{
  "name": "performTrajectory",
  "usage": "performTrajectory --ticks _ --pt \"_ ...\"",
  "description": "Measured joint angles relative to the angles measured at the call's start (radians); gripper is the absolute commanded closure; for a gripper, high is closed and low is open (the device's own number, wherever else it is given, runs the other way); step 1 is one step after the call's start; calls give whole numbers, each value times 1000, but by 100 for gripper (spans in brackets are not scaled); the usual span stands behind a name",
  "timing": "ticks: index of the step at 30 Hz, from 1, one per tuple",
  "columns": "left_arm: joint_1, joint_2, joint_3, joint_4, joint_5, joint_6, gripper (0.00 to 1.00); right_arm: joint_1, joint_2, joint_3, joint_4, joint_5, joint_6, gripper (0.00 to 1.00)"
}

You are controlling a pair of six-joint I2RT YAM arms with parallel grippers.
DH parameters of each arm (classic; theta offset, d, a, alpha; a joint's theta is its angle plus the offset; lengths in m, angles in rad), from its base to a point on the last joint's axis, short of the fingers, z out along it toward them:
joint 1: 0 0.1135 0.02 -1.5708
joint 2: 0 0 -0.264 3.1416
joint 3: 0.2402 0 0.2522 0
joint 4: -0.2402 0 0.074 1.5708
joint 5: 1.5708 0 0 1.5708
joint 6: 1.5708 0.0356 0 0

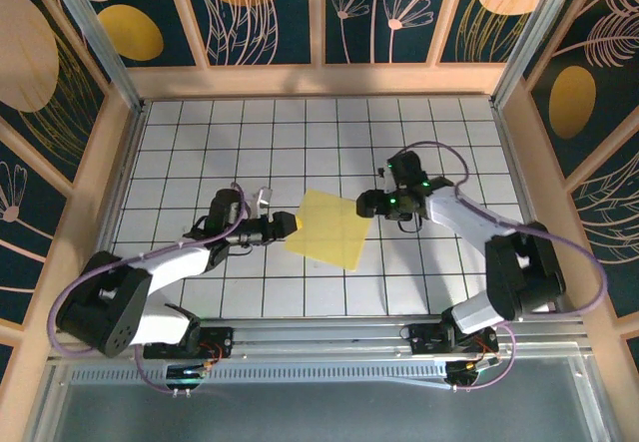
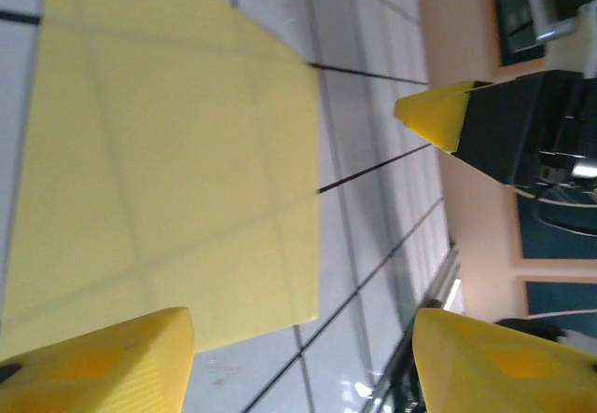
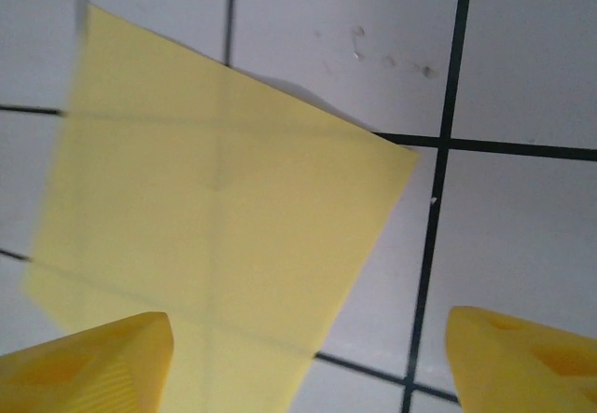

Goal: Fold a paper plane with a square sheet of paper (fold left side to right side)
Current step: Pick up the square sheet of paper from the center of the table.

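Lying flat on the white-tiled tabletop (image 1: 200, 153), the square sheet of paper (image 1: 329, 228) sits near the middle, turned at a slant to the black grid lines (image 3: 429, 236) and not yet folded. It reads as one bright yellow square, with the lines beneath showing faintly through it in both wrist views. The left end effector (image 1: 285, 224) points at the sheet's left edge from just beside it, and the right end effector (image 1: 367, 203) stands just off the upper right corner; from above I cannot tell whether either touches the paper. Seen from the left wrist, its yellow fingertips (image 2: 93, 362) stand wide apart with nothing clamped between them — one overlaps the sheet's near edge in the picture, the other shows against the metal rail at the table's edge. The right wrist view shows the same spread: one fingertip (image 3: 84, 362) at the sheet's lower edge, the other over bare tile, gripping nothing
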Motion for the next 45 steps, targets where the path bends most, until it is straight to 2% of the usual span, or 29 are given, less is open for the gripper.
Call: performTrajectory --ticks 5,12,31,36,38,45 --pt "-25 101 58 -51 -61 17 42 78 151 85 -13 127 9 15" --pt "-49 207 107 -68 -90 35 44 108 219 125 -13 197 34 14" --pt "-77 272 134 -77 -112 34 49 228 307 185 -37 249 57 19" --pt "-78 272 134 -74 -115 34 50 283 332 223 -54 228 73 25" --pt "-78 272 134 -74 -115 34 50 298 340 236 -58 219 83 30" --pt "-78 271 124 -51 -115 27 49 310 355 251 -61 193 100 63"
